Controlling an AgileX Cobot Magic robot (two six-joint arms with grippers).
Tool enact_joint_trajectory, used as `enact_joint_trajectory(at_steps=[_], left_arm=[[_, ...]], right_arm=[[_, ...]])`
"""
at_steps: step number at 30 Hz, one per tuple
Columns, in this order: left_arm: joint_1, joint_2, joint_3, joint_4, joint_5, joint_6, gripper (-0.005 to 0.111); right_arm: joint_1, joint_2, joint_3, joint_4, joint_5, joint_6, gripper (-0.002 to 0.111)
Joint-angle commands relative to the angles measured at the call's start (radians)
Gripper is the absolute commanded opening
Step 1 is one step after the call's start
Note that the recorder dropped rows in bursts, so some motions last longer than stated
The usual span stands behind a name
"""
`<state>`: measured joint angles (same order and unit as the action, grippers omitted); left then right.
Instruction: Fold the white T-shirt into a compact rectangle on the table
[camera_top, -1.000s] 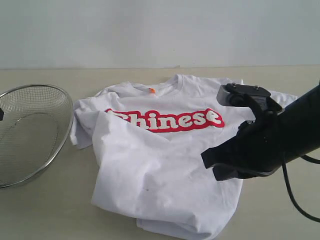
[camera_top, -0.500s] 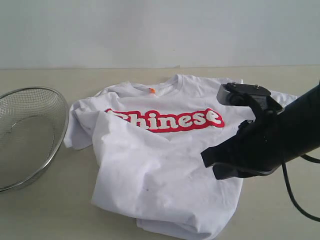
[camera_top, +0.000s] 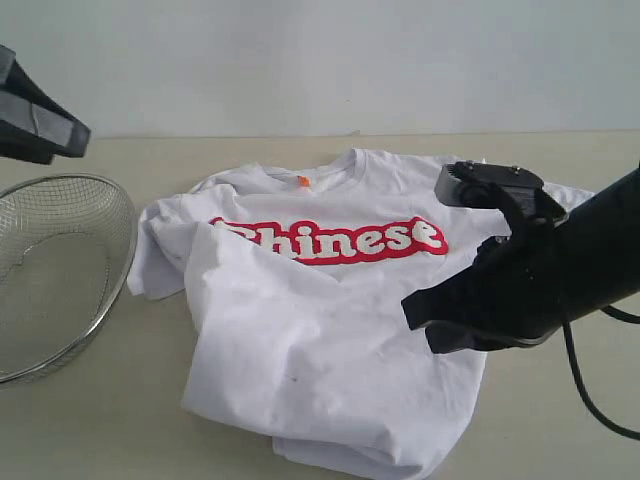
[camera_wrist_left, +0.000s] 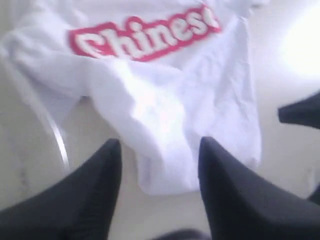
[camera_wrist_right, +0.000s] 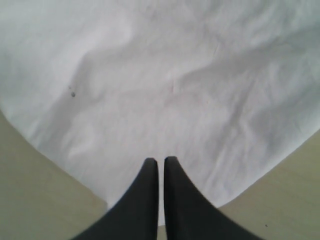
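The right arm (camera_top: 545, 275) is big, black and smooth, with a small black box (camera_top: 488, 185) on top and a thin black cable (camera_top: 577, 380) hanging from it. The left gripper (camera_wrist_left: 159, 145) and right gripper (camera_wrist_right: 160, 161) have black, pointed fingers.

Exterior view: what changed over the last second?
The wire basket slid slightly toward the view's left, away from the white T-shirt. The left arm came into view at top left; the left end effector is open. The right arm and most of the shirt stayed put.

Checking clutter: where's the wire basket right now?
The basket sits at the far left of the table in the exterior view, beside the T-shirt sleeve.
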<state>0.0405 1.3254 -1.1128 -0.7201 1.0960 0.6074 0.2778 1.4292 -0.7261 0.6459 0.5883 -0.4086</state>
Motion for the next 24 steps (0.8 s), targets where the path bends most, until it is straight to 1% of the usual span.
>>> enact_joint_trajectory(at_steps=[1,2,5,6,8,12,15,17,19,20,22,24], left_arm=[[-0.134,-0.026,0.104,0.008,-0.014,0.018,0.042],[-0.159,-0.026,0.146,0.026,-0.062,0.003,0.044],[-0.211,-0.018,0.283,0.048,-0.286,-0.033,0.046],[-0.225,-0.010,0.336,0.027,-0.335,-0.031,0.046],[-0.249,0.011,0.393,-0.021,-0.393,-0.003,0.046],[-0.319,0.093,0.432,-0.129,-0.462,0.087,0.046],[-0.360,0.157,0.432,-0.151,-0.543,0.093,0.046],[-0.372,0.194,0.432,-0.154,-0.565,0.093,0.048],[-0.383,0.226,0.430,-0.165,-0.570,0.093,0.052],[-0.391,0.242,0.430,-0.166,-0.573,0.093,0.055],[-0.411,0.266,0.430,-0.166,-0.578,0.093,0.057],[-0.423,0.287,0.430,-0.180,-0.584,0.100,0.057]], right_arm=[[0.000,-0.011,0.008,0.000,0.004,0.013,0.000],[0.000,-0.013,0.013,0.004,0.005,0.013,0.000],[0.000,-0.030,0.052,0.032,-0.006,0.013,0.000],[0.000,-0.040,0.072,0.036,-0.016,0.013,0.000],[0.000,-0.062,0.115,0.045,-0.039,0.013,0.000],[0.000,-0.084,0.170,0.052,-0.065,0.013,0.000],[0.000,-0.075,0.193,0.051,-0.071,0.015,0.000],[0.000,-0.076,0.202,0.051,-0.071,0.015,0.002],[0.000,-0.076,0.203,0.051,-0.073,0.031,0.009],[0.000,-0.076,0.203,0.051,-0.082,0.039,0.015],[0.000,-0.076,0.203,0.051,-0.098,0.063,0.030],[0.000,-0.071,0.203,0.051,-0.101,0.098,0.048]])
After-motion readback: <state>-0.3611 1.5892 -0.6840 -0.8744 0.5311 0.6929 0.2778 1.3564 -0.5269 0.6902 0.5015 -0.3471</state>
